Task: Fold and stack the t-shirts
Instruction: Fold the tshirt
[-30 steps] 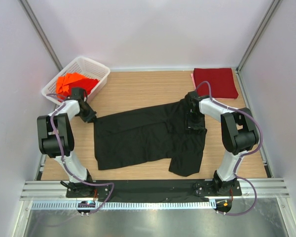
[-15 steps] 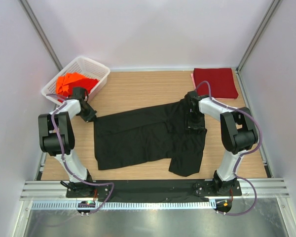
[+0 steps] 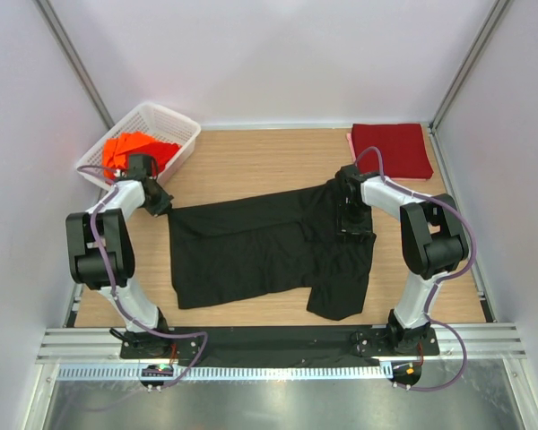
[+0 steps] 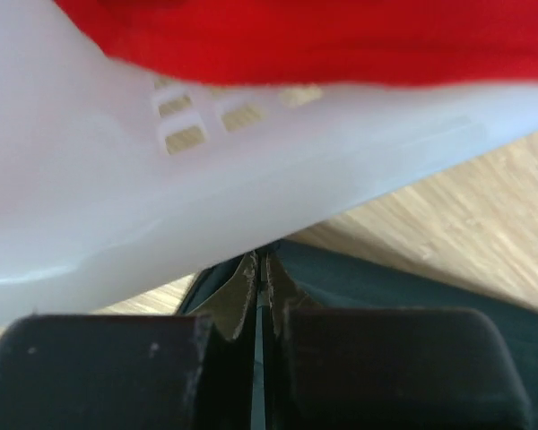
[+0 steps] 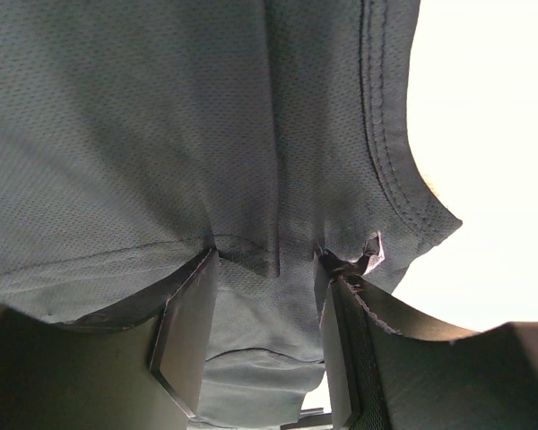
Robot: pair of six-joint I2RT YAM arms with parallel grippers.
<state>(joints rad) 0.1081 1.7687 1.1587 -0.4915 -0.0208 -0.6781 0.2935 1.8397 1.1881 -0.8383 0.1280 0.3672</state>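
Observation:
A black t-shirt [image 3: 251, 251] lies spread across the middle of the table. My left gripper [image 3: 161, 204] is at its far left corner, right beside the basket, and is shut on a thin edge of the black cloth [image 4: 412, 287]; in the left wrist view the gripper [image 4: 260, 264] shows its fingers pressed together. My right gripper [image 3: 351, 215] rests on the shirt's far right part. Its jaws [image 5: 264, 260] stand apart, with black cloth [image 5: 206, 116] lying between them. A folded dark red t-shirt [image 3: 393, 148] sits at the back right. Orange-red t-shirts [image 3: 130, 148] lie in the basket.
The white lattice basket [image 3: 175, 121] stands at the back left; its wall [image 4: 117, 179] fills the left wrist view just above the fingers, with orange-red cloth [image 4: 341, 36] behind it. Enclosure walls border the wooden table [image 3: 251, 161] on three sides.
My left gripper has closed on the shirt's corner and shifted slightly up and left toward the basket. The right arm has not moved.

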